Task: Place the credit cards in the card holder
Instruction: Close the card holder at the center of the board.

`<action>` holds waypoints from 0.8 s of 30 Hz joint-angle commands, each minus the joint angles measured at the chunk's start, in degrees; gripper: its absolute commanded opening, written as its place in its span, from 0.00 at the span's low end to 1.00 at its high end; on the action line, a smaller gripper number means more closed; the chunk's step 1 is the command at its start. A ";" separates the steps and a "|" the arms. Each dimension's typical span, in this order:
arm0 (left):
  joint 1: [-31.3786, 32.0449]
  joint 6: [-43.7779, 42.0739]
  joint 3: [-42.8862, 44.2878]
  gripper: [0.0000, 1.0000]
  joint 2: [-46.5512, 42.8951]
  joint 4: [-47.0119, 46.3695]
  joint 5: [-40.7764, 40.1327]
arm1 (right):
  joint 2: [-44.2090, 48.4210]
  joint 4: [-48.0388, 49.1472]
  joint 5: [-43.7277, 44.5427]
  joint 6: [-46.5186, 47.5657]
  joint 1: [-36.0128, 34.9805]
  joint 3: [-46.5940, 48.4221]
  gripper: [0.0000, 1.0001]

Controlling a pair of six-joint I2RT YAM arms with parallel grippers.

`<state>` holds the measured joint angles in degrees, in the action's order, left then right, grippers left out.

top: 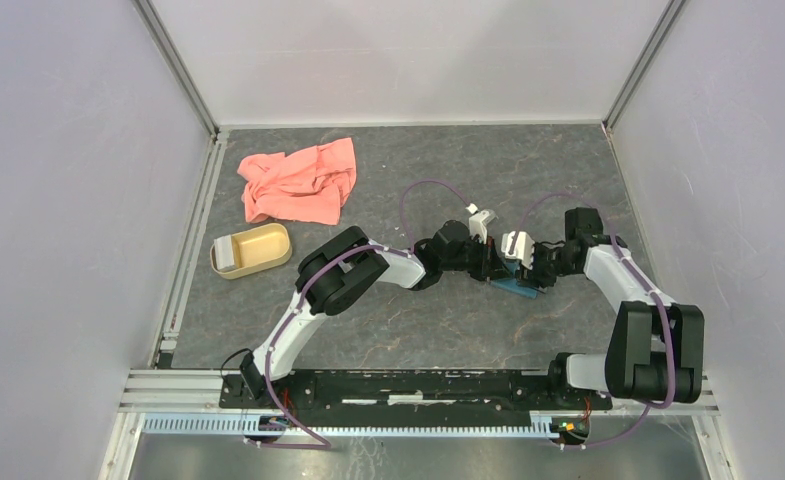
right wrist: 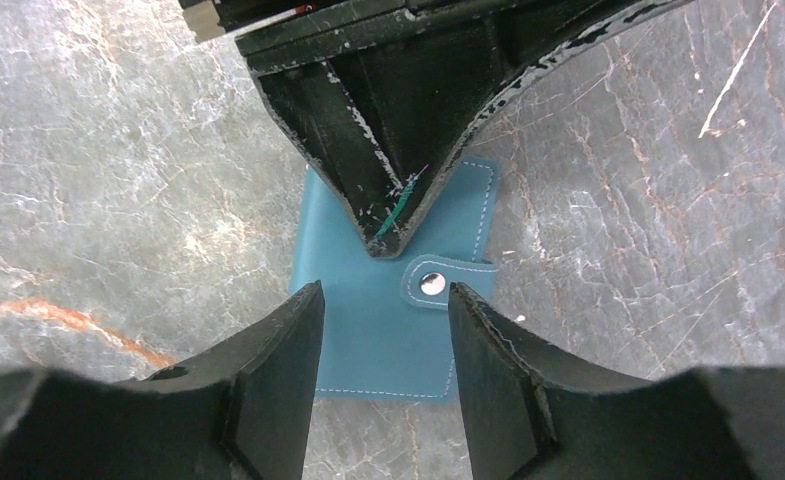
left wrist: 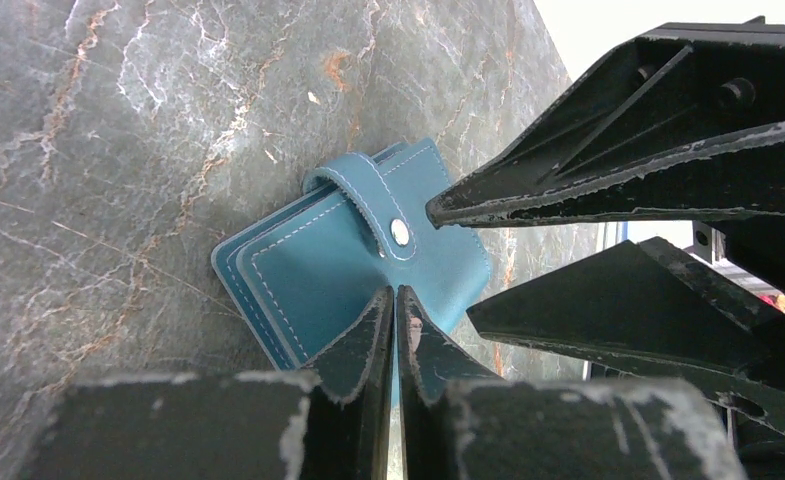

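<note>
The teal card holder [top: 518,288] lies flat on the dark stone table, closed, its snap tab [left wrist: 393,225] fastened over the cover. My left gripper [left wrist: 396,292] is shut, its tips resting on the holder's [left wrist: 308,270] cover near the tab. My right gripper [right wrist: 385,290] stands open just above the holder [right wrist: 368,340], one finger on each side of the snap, with nothing between them. The left gripper's closed tip [right wrist: 383,235] reaches the holder at a low slant from the left. No credit cards show around the holder.
A tan oval dish [top: 268,250] sits at the left with a pale rectangle [top: 226,252] at its left end; whether that is a card I cannot tell. A salmon-pink cloth [top: 298,182] lies crumpled behind it. Grey walls close in three sides.
</note>
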<state>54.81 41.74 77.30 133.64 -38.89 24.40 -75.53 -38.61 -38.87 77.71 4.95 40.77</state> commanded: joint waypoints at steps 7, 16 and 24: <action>-0.23 1.68 0.22 0.11 2.19 1.01 0.62 | -2.39 4.77 0.24 3.36 -0.62 0.18 0.51; -0.32 1.77 0.31 0.11 2.28 0.91 0.78 | -2.92 7.42 2.26 2.36 -0.95 -1.39 0.46; -0.31 1.76 0.40 0.11 2.24 0.95 0.93 | -3.38 8.35 3.19 2.10 -1.48 -1.65 0.40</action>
<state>54.70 42.46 77.30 134.02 -39.62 24.67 -78.81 -32.51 -36.47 79.31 3.86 39.70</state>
